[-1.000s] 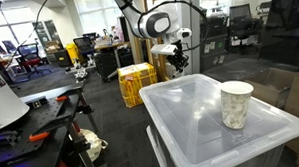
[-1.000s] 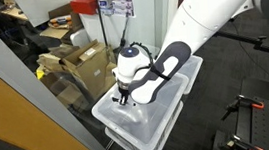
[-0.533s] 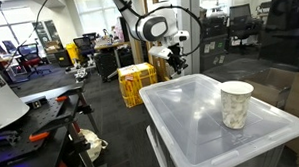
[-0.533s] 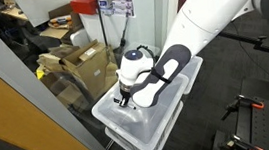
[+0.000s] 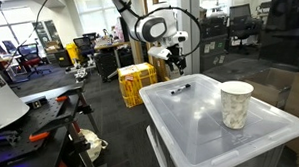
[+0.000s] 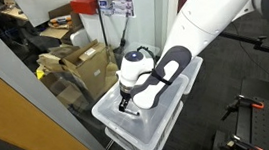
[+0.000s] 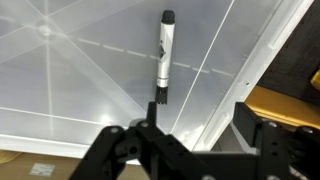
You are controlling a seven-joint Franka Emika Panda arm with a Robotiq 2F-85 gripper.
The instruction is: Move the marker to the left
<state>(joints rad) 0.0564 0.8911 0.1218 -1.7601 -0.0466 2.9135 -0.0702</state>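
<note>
- In an exterior view, the marker [image 5: 180, 88] now lies flat on the bin lid [image 5: 191, 127] near its far edge, well apart from the cup [image 5: 236, 103]. Half a second ago no marker showed there. The gripper [image 5: 175, 65] hangs above, clear of it.
- In an exterior view, the gripper [image 6: 125, 102] hovers over a corner of the bin lid, with a dark sliver, likely the marker [image 6: 128, 110], just below it.
- In the wrist view, the marker [image 7: 162, 58] lies free on the bin lid, beyond the gripper [image 7: 192, 140], whose jaws are spread wide and empty. The release looks complete; whether the marker sits far enough left cannot be judged.
</note>
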